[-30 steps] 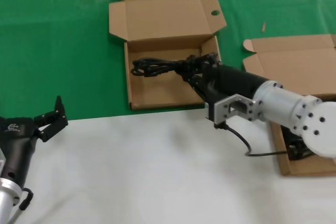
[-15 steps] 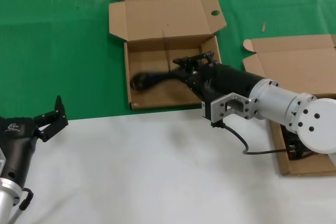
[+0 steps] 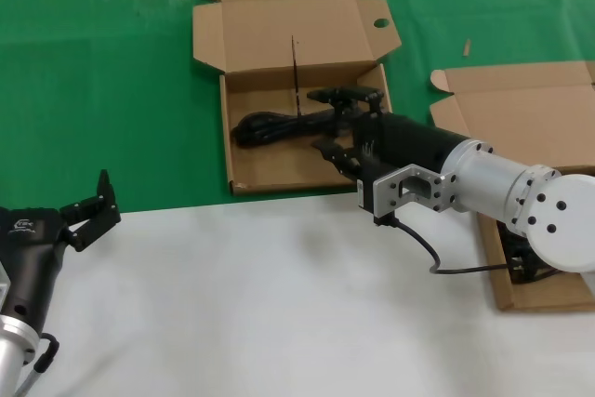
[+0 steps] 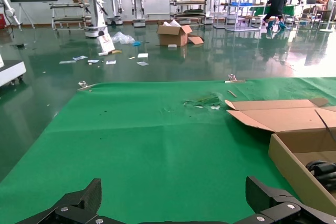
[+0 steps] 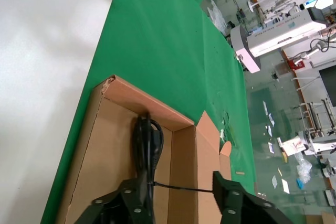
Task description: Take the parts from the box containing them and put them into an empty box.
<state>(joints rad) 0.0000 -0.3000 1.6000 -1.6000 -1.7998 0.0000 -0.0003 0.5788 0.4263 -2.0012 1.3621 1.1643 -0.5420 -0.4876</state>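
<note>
Item: right gripper over brown cardboard mailer box w/ round hole in lid flap. Contents: one black coiled power cable bundle, lying flat on the box floor, directly under and just ahead of the fingertips. Pincer state: fingers spread wide, one each side of the bundle, gripping nothing. Risks: (1) a thin black strand sticks up from the bundle; in the right wrist view it runs across toward one finger, so prob. snags on pull-back and drags the cable out; contact can't be confirmed. (2) Fingers sit low inside the walls, so a sideways exit could clip the box edge and shift it. Pose: forearm reaches in low and near level from the near-right, wrist rolled so the fingers stack one above the other. Plain-lid brown cardboard box lies behind the pincer, by the elbow; contents mostly hidden. Left gripper: parked far off to the side, fingers apart, holding nothing.
</note>
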